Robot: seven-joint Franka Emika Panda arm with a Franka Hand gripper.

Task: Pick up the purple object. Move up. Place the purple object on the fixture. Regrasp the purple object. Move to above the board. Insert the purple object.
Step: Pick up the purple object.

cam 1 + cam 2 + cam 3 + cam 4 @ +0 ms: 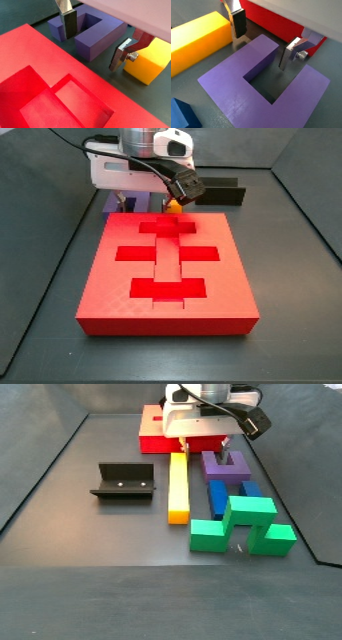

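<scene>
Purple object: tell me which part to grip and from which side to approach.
Grip one prong of the purple object from straight above. It lies flat, notch open, so one finger drops into the notch while the other finger goes outside that prong. The gripper already straddles it, open.

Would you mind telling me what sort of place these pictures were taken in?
Probably a robot lab test cell: dark walls enclose a grey floor, where the gripper straddles one arm of the purple object near the board and fixture.

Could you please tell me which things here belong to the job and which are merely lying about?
Job: purple object, with the open hand straddling one prong; fixture; board.
Lying about: yellow block, blue block, green block.
</scene>
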